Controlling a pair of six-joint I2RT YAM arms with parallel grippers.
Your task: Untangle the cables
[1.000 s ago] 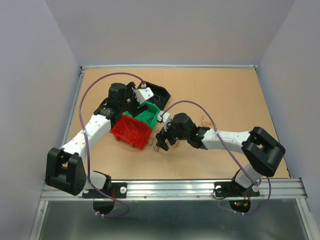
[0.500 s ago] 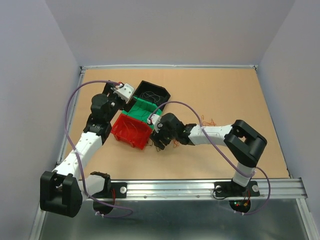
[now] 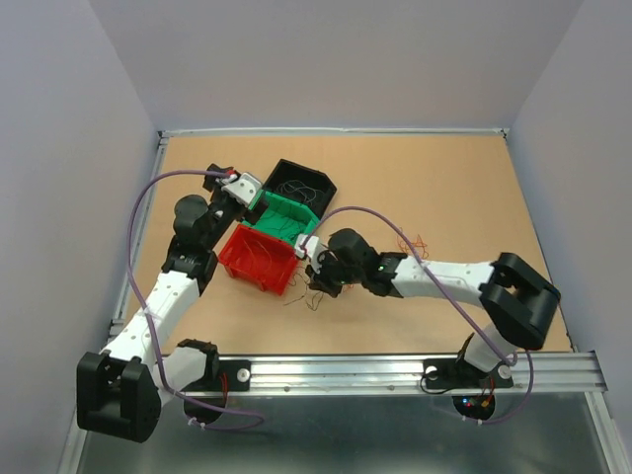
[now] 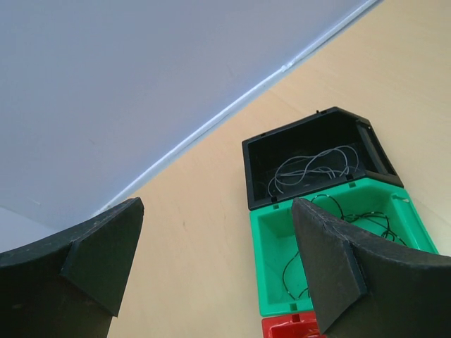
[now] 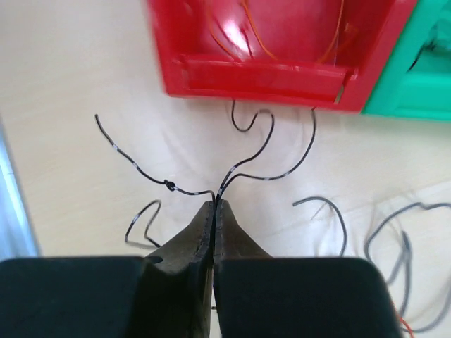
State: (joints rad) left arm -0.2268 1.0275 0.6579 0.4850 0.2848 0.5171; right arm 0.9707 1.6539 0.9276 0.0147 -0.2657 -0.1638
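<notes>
The cables lie in loose curls on the tabletop in front of the red bin (image 3: pixel 259 278). My right gripper (image 5: pixel 213 202) is shut on a thin black cable (image 5: pixel 271 144), whose ends curl out left and right from the fingertips, with a small knot to the left. From above, the right gripper (image 3: pixel 318 282) sits low just right of the red bin. More grey cables (image 5: pixel 394 225) lie to its right. My left gripper (image 4: pixel 215 239) hangs open with nothing between its fingers, at the left of the bins (image 3: pixel 240 189).
Three bins stand in a diagonal row: black bin (image 3: pixel 286 163) holding pale wire, green bin (image 3: pixel 279 203) holding black wire, and the red one with orange wire. Orange strands (image 3: pixel 411 242) lie behind the right forearm. A metal rail (image 3: pixel 346 370) borders the near edge.
My right gripper has closed on the black cable by the red bin. The left arm has risen, jaws still wide.
</notes>
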